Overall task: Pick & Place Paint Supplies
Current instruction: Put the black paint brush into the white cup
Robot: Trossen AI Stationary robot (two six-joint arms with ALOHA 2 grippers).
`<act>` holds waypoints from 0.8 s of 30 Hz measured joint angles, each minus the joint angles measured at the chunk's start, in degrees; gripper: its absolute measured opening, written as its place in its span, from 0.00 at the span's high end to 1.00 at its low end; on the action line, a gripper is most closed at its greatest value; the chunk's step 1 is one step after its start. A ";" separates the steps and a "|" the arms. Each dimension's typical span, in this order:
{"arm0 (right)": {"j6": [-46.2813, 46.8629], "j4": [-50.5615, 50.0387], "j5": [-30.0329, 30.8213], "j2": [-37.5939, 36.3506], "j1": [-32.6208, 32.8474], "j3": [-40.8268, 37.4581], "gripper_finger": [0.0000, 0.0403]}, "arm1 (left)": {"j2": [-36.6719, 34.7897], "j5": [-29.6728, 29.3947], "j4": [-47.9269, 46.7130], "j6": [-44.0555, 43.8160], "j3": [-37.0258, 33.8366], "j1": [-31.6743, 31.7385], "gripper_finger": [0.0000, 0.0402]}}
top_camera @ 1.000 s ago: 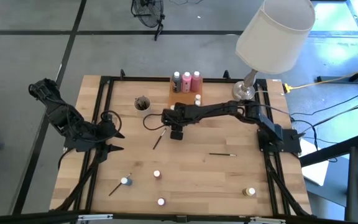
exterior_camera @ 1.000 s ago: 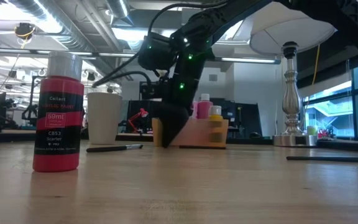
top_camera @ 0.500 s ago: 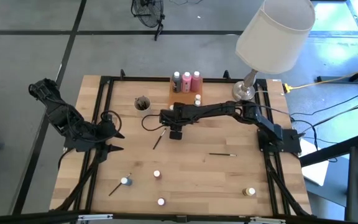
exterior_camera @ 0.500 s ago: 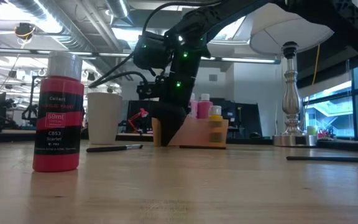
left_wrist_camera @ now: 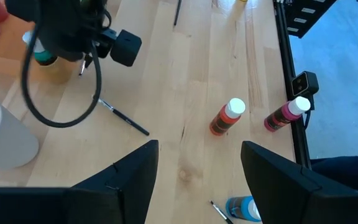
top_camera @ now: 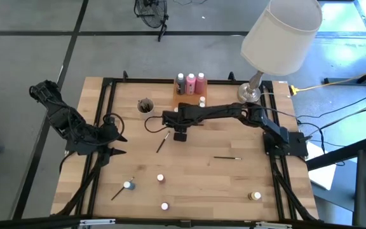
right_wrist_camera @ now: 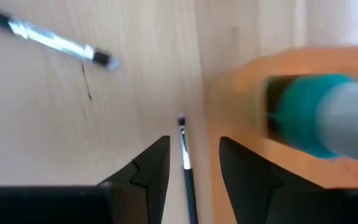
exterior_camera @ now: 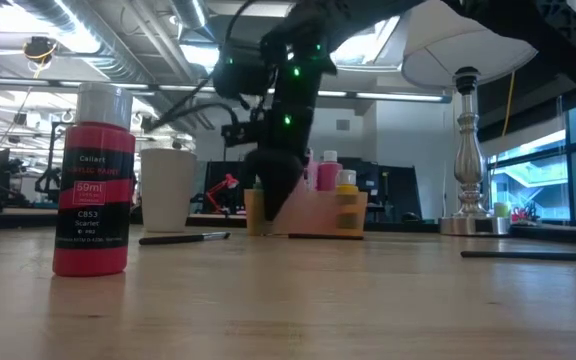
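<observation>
Right gripper (top_camera: 168,119) shifted over wooden table (top_camera: 234,184)

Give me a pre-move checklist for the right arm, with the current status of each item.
1. Right pincer grips the thin paintbrush: no, the brush lies below its fingers.
2. Thin brush is clear of the orange tray: ok, just beside its edge.
3. Grey cup is upright: ok.
4. Room in the cup for another brush: cannot tell.
5. Left pincer is out of the way: ok, open and empty at the table's left edge.
6. Loose paintbrush is untouched: ok.
</observation>
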 joint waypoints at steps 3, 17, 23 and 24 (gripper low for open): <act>1.42 -1.73 0.10 -0.11 0.02 2.08 0.65 | 0.00 0.02 0.00 -0.02 0.00 0.01 0.44; 6.37 -16.73 0.54 -0.15 0.04 12.21 0.65 | -0.21 1.17 0.02 -0.11 0.00 0.01 0.44; 12.74 -25.77 -1.18 -0.22 0.95 18.20 0.65 | -0.67 1.18 0.02 -0.12 0.02 0.01 0.44; 13.74 -26.70 -2.30 -0.24 1.21 19.08 0.65 | -0.74 1.18 0.02 -0.12 0.02 0.00 0.44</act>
